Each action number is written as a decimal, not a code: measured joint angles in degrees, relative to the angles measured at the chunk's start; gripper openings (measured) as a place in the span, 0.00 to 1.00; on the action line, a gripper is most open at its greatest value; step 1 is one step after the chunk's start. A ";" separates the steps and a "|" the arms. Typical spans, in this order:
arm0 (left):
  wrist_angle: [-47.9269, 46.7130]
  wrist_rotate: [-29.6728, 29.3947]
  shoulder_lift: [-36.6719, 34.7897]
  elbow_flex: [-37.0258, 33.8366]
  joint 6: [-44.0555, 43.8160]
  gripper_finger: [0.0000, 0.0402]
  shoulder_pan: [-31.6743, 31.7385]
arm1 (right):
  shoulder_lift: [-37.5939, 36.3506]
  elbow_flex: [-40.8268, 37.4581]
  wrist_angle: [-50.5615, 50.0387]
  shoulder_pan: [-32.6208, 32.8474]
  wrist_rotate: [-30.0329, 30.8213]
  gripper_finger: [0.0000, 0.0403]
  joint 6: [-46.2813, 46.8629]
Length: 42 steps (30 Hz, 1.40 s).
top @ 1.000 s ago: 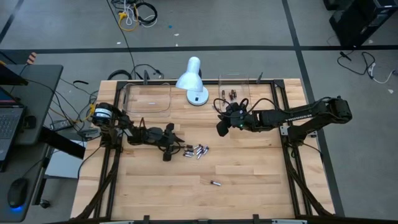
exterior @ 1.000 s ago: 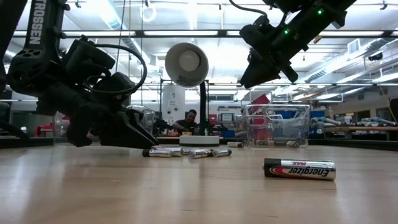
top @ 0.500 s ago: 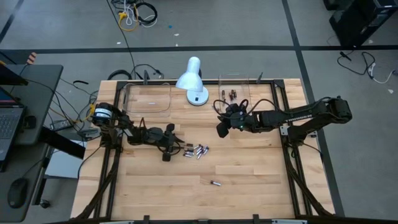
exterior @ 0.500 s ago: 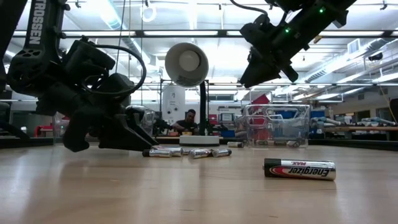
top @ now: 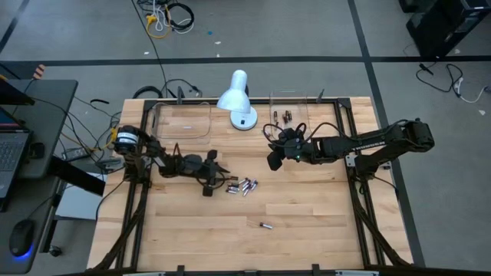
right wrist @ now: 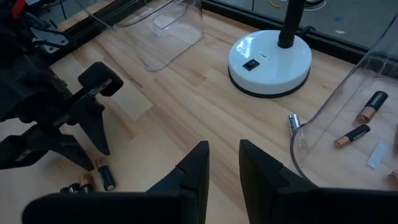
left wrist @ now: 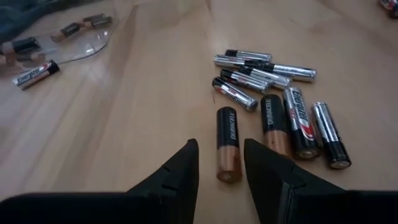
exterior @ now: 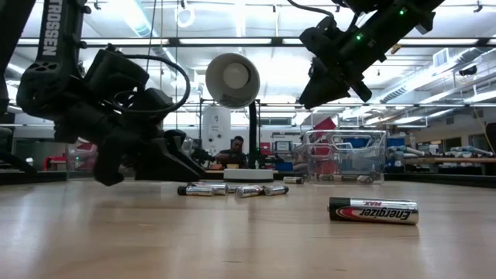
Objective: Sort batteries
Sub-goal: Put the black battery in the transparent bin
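Over on the left side of the bench the left gripper (top: 212, 173) hangs low above the wood, just beside the pile of batteries (top: 241, 185) lying near the middle. Its jaws stand apart with nothing between them, and from its own camera a copper-and-black battery (left wrist: 227, 143) lies on the wood in line with the gap between the two fingers (left wrist: 180, 168), the rest of the heap fanned out beyond it.

Toward the back edge sit a clear tray (top: 182, 120) near the left corner, a white desk lamp (top: 237, 100) at the middle, and a second clear tray (top: 289, 112) to the lamp's right with a few batteries in it. One silvery battery (right wrist: 293, 121) lies on the wood just outside that tray's wall.

A lone battery (top: 265, 225) rests well apart from the pile, nearer the front edge.

On the right, the right gripper (top: 274, 157) is held up off the bench, near the second tray. Its jaws are a little apart and empty.
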 joint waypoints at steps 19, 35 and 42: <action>-1.59 6.22 0.02 0.09 -0.24 0.31 2.62 | 0.00 0.02 0.00 0.00 0.00 0.18 0.02; -1.86 5.59 0.02 0.09 -0.86 0.31 2.62 | 0.00 0.02 0.02 0.00 0.00 0.18 0.04; -2.08 5.10 0.02 0.09 -1.29 0.31 2.62 | 0.00 0.02 0.02 0.00 0.00 0.18 0.04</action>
